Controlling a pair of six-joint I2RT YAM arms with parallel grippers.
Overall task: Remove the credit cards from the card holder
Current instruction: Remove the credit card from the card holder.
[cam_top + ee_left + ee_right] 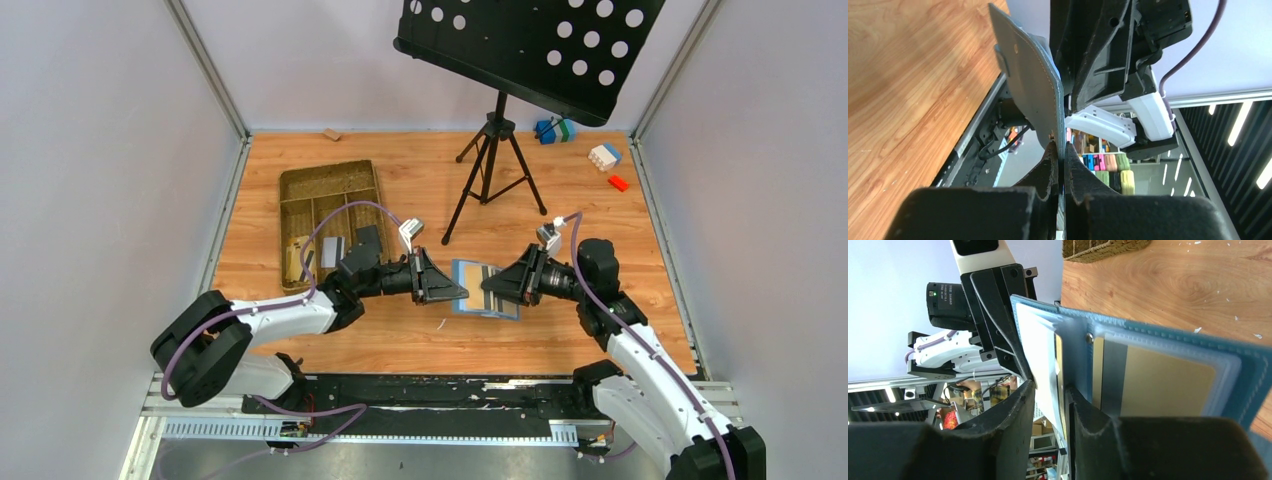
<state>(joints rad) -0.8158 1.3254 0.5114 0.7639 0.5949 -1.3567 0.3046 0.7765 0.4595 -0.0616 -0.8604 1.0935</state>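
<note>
Left gripper pinching card holder edge; right gripper slightly spread astride inner leaf; pocket contents unclear.

A brown tray sits on the left of the wood table. A black stand with round holes is on three legs at the back. Right of it lie a blue and green block, a white block and a red block

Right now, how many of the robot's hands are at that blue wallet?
2. The left hand is shut on the left edge of the blue wallet. The right hand is at its middle, fingers parted around an inner leaf. Neither is hidden.
</note>
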